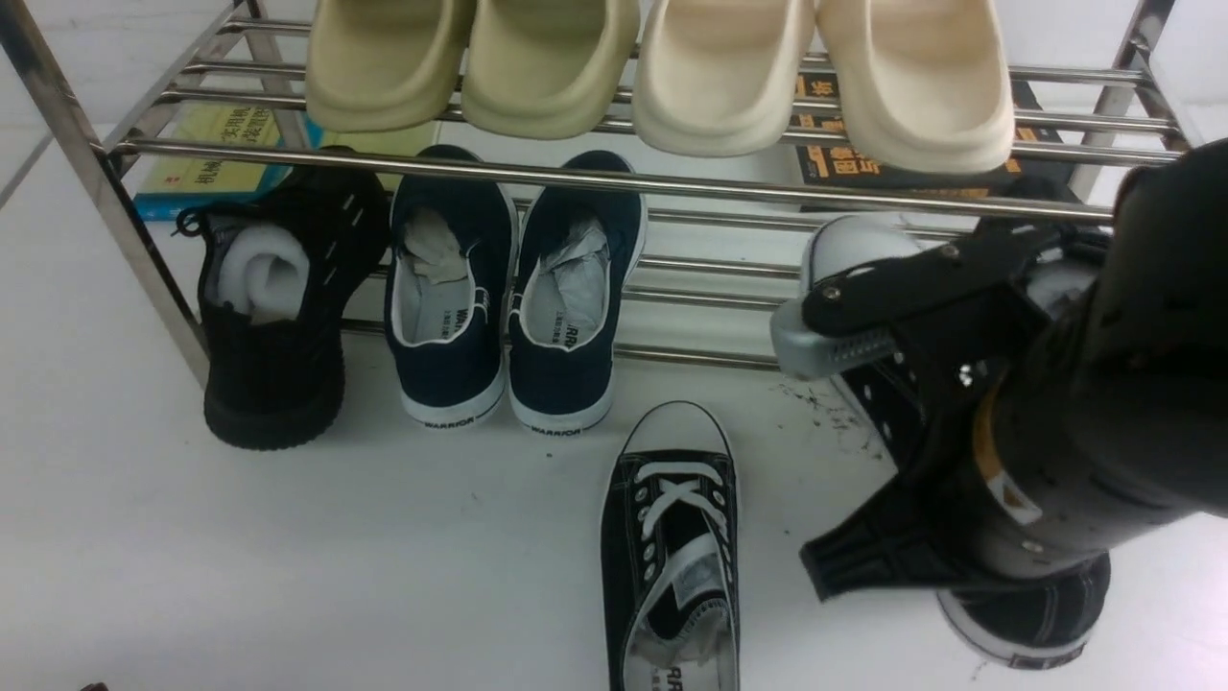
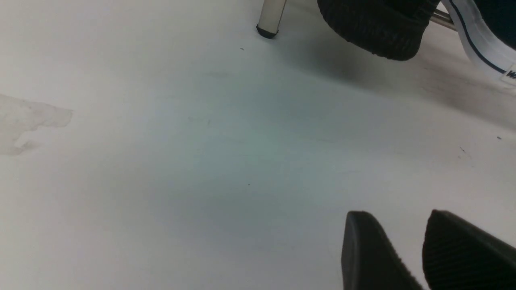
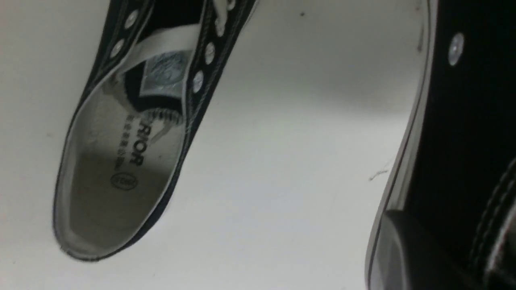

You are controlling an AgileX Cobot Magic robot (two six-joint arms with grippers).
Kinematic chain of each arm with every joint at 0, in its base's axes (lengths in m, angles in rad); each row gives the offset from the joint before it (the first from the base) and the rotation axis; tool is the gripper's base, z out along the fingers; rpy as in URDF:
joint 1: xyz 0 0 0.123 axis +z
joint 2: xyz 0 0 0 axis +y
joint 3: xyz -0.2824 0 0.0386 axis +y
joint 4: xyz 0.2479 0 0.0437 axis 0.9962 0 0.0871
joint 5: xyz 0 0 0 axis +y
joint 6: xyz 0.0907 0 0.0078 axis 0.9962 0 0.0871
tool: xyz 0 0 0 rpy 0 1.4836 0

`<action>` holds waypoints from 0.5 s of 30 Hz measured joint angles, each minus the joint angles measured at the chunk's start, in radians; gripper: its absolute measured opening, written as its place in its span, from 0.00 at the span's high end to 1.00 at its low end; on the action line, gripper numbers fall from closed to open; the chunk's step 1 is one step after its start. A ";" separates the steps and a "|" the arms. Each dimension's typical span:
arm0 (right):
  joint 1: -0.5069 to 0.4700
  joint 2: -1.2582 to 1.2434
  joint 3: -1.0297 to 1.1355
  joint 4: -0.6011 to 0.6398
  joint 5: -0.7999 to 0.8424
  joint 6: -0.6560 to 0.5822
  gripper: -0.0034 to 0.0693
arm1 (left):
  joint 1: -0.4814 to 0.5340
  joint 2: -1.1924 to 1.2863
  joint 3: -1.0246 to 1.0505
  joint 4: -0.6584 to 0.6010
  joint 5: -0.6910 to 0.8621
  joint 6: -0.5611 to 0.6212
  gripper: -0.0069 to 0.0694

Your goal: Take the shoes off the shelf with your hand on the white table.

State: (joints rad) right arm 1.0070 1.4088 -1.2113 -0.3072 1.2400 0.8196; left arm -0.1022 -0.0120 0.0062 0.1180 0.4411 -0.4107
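Observation:
One black canvas sneaker (image 1: 672, 537) with white laces lies on the white table (image 1: 288, 557) in front of the shelf (image 1: 614, 178); the right wrist view shows its open insole (image 3: 121, 161). The second sneaker (image 1: 854, 245) has its white toe cap at the lower rails and its heel up in the air above the table. My right gripper (image 1: 825, 345) is shut on this sneaker's side (image 3: 463, 121), one finger (image 3: 403, 249) pressed against the sole edge and the other hidden. Over bare table, my left gripper (image 2: 397, 225) stands open and holds nothing.
Two pairs of pale slippers (image 1: 662, 67) sit on the top tier. A black knit shoe (image 1: 278, 317) and a navy pair (image 1: 508, 297) stand on the lower tier, books (image 1: 211, 154) behind. Dark scuff marks (image 1: 835, 413) lie by the held sneaker. A shelf leg (image 2: 270, 16) stands ahead of the left gripper.

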 joint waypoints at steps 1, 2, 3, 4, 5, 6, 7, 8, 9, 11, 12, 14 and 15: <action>0.000 0.000 0.000 -0.019 0.003 0.006 0.93 | 0.000 0.000 0.000 0.000 0.000 0.000 0.59; 0.000 0.000 0.002 -0.036 0.007 0.011 0.93 | 0.000 0.000 0.000 0.000 0.000 0.000 0.59; 0.000 0.000 0.006 -0.042 0.007 0.015 0.93 | 0.000 0.000 0.000 0.000 0.000 0.000 0.59; 0.000 0.000 0.008 -0.045 0.007 0.017 0.93 | 0.000 0.000 0.000 0.000 0.000 0.000 0.59; 0.001 0.000 0.008 -0.048 0.007 0.020 0.93 | 0.000 0.000 0.000 0.000 0.000 0.000 0.59; 0.001 0.000 0.008 -0.053 0.007 0.022 0.93 | 0.000 0.000 0.000 0.000 0.000 0.000 0.59; 0.001 0.000 0.008 -0.053 0.007 0.024 0.93 | 0.000 0.000 0.000 0.000 0.000 0.000 0.59; -0.002 0.000 0.008 -0.056 0.007 0.024 0.93 | 0.000 0.000 0.000 0.000 0.000 0.000 0.59; -0.004 0.000 0.008 -0.056 0.007 0.024 0.93 | 0.000 0.000 0.000 0.000 0.000 0.000 0.59; -0.050 0.000 0.008 -0.063 0.006 0.020 0.93 | 0.000 0.000 0.000 0.000 0.000 0.000 0.59; -0.072 0.000 0.008 -0.063 0.006 0.012 0.93 | 0.000 0.000 0.000 0.000 0.000 0.000 0.59; -0.141 0.000 0.008 -0.066 0.000 -0.010 0.93 | 0.000 0.000 0.000 0.000 0.000 0.000 0.59; -0.173 0.001 0.008 -0.069 -0.014 -0.022 0.93 | 0.000 0.000 0.000 0.000 0.000 0.000 0.59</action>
State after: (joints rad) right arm 0.8341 1.4098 -1.2034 -0.3761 1.2263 0.7976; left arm -0.1022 -0.0120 0.0062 0.1180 0.4411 -0.4107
